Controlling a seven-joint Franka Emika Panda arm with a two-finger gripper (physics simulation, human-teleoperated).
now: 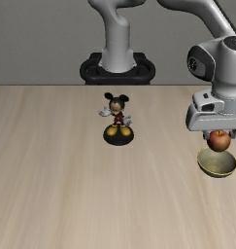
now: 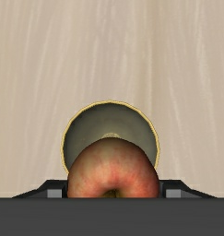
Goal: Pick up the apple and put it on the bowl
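Pale wooden table (image 1: 51, 195): the gripper (image 1: 219, 136) clamps the apple (image 1: 219, 142) above the olive bowl (image 1: 219, 167), at the exterior view's right.
The exterior view adds 1 Mickey Mouse figurine (image 1: 117, 122); the wrist view shows the apple's mottled red-yellow skin.

The light is bright, even and soft, and falls from above on the pale wooden table (image 1: 51, 175), which shows its grain without glare. The grey wall (image 1: 32, 39) behind is dimmer. The white arm (image 1: 221, 58) carries smooth grey shading down its sides. Under the gripper (image 1: 219, 129), the apple (image 1: 219, 141) sits in the hand's shade, a muted red. Below it, the bowl (image 1: 218, 163) has a lit rim, a duller hollow and a thin dark shadow at its foot. In the wrist view the apple has a mild pale sheen, and the hand's body beside it is a flat black band.
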